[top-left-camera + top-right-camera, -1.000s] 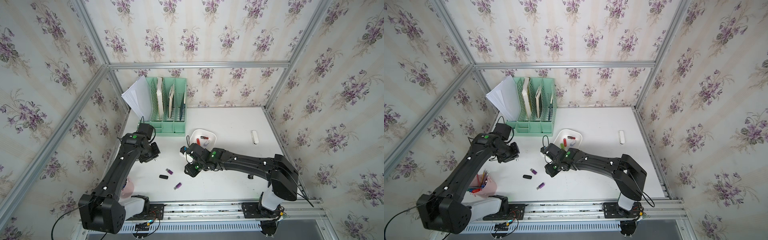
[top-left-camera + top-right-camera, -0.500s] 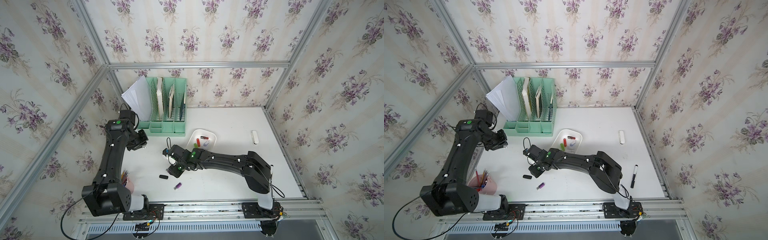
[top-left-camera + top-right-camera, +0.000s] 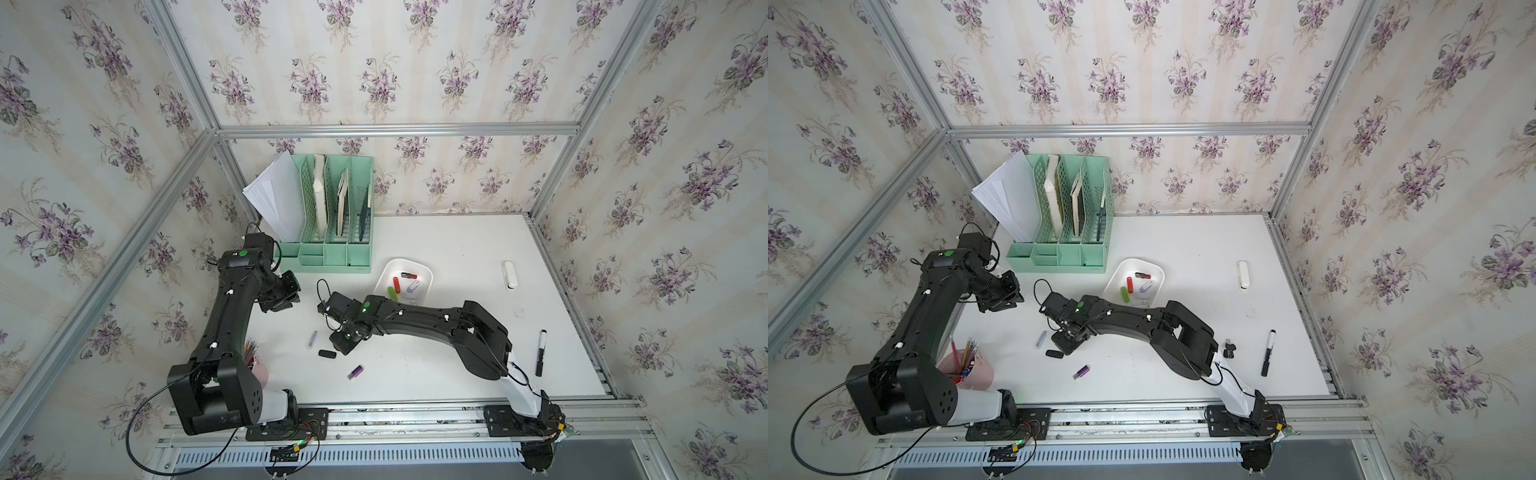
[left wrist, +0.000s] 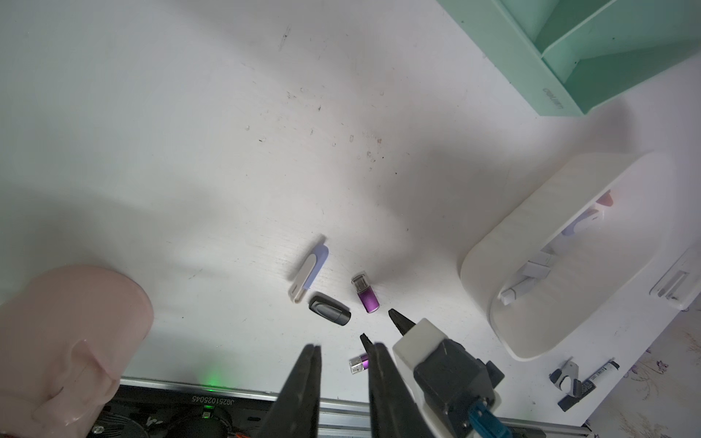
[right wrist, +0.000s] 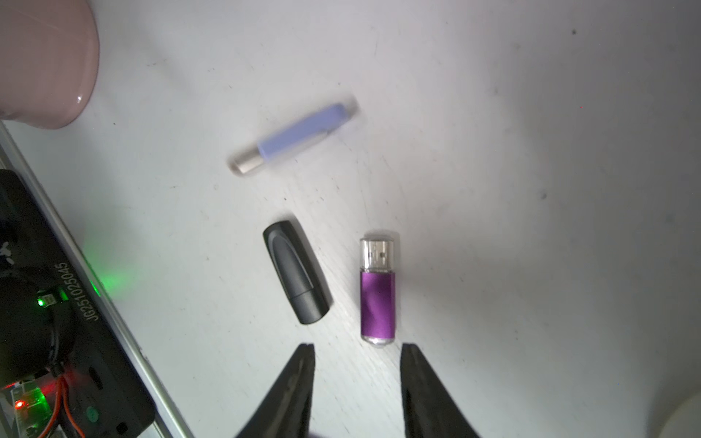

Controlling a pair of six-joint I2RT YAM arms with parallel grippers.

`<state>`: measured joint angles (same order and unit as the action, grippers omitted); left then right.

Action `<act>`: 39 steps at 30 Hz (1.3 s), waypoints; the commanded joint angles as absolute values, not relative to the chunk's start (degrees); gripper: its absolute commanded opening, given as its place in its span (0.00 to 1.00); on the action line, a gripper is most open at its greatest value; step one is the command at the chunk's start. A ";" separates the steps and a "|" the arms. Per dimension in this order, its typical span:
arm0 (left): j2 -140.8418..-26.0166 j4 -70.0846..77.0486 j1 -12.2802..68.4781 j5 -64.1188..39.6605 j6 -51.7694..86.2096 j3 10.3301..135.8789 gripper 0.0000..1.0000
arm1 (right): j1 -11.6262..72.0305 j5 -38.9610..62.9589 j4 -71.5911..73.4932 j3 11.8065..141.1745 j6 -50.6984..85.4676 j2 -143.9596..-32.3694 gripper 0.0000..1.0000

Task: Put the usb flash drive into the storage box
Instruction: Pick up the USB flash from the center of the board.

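Right end effector (image 5: 357, 349) — parted, empty — near purple flash drive (image 5: 377, 299).

Black left arm (image 3: 228, 316), matching right arm (image 3: 419, 328), white base links (image 3: 519, 386), green dots (image 3: 244, 252), looping cables (image 3: 141, 415), tapered black tool fingers (image 5: 297, 379)

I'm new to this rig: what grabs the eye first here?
The open right gripper hangs just short of a purple flash drive, a black drive beside it, left of centre on the table. Farther back, the white storage box already holds several drives.
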<state>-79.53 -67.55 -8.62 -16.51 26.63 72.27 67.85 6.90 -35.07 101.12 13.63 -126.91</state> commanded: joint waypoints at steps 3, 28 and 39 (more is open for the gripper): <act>-79.51 -65.18 -8.70 -17.02 27.37 71.47 0.36 | 67.57 6.46 -35.39 100.82 14.19 -127.16 0.44; -78.32 -62.89 -8.79 -17.53 27.94 66.31 0.66 | 65.70 6.76 -42.97 112.07 11.21 -135.97 0.43; -77.35 -62.24 -8.81 -17.99 27.40 64.37 0.66 | 66.80 6.25 -43.66 111.85 11.25 -136.42 0.42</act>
